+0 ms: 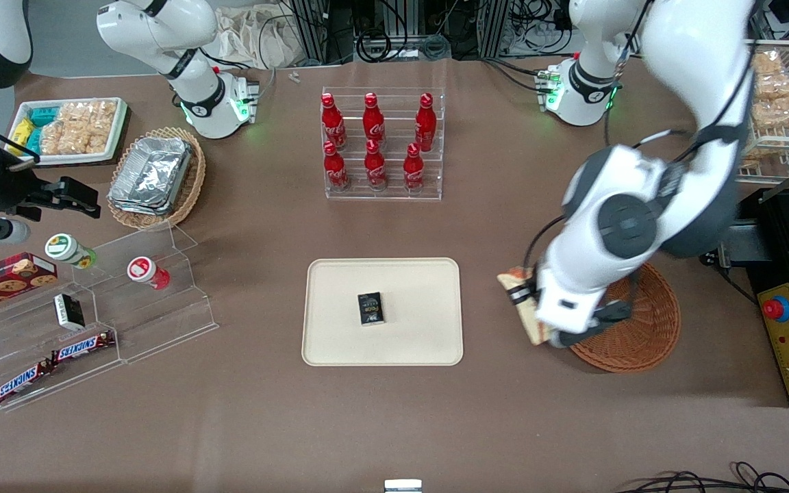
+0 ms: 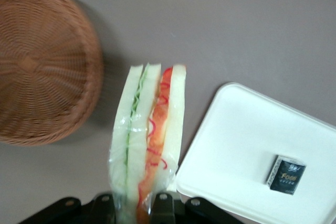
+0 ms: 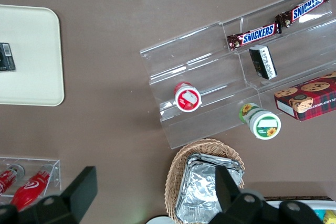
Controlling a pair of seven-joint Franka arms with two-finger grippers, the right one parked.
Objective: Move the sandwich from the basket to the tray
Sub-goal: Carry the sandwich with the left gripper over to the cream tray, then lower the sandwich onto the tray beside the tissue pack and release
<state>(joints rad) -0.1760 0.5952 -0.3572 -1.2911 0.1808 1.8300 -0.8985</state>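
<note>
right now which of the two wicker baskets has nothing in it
The round reddish-brown basket beside the gripper, which holds the sandwich. The paler oval basket toward the parked arm's end holds foil containers.

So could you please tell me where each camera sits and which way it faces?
Front view: high above the table, looking down on both arms, the tray and basket.
Left wrist view: on the working arm, looking down past its pincer, shut on the sandwich.
Right wrist view: on the parked arm, facing down at the snack shelves.
All three show the tray.
</note>
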